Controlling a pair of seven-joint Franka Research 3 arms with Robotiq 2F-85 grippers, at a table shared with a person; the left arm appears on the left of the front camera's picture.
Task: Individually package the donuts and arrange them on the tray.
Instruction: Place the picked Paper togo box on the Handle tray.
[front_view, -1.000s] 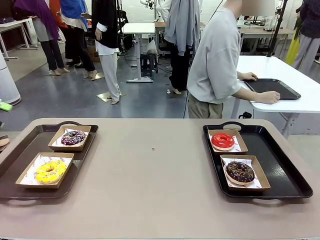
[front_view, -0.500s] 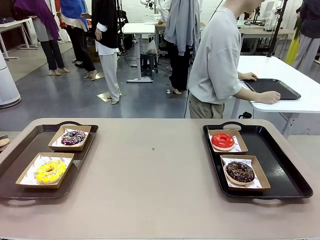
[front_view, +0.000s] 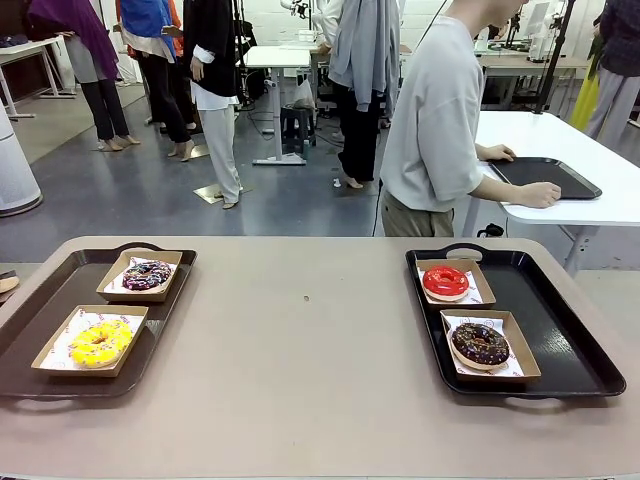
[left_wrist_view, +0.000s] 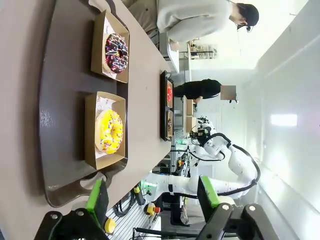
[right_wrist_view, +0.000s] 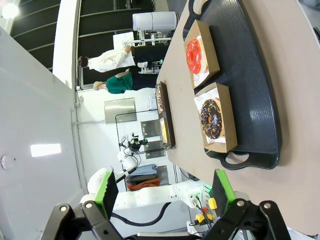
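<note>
In the front view, the left black tray (front_view: 45, 300) holds two open cardboard boxes, one with a chocolate donut with white and coloured sprinkles (front_view: 147, 275) and one with a yellow-iced donut (front_view: 100, 342). The right black tray (front_view: 565, 335) holds two more boxes, with a glossy red donut (front_view: 445, 282) and a dark chocolate sprinkled donut (front_view: 480, 344). My left gripper (left_wrist_view: 152, 197) hangs open off the tray's end, facing the yellow donut (left_wrist_view: 109, 131) and the sprinkled one (left_wrist_view: 116, 53). My right gripper (right_wrist_view: 165, 191) is open too, back from the red donut (right_wrist_view: 193, 56) and the dark donut (right_wrist_view: 211, 118).
The tan table (front_view: 300, 360) is bare between the two trays. A person in a grey shirt (front_view: 430, 120) stands beyond the far edge, turned sideways with both hands on another black tray (front_view: 545, 177) on a white table. Several other people stand farther back.
The person in grey has shifted a little to the right, and people in the background have moved. The trays, boxes and donuts lie as before.
</note>
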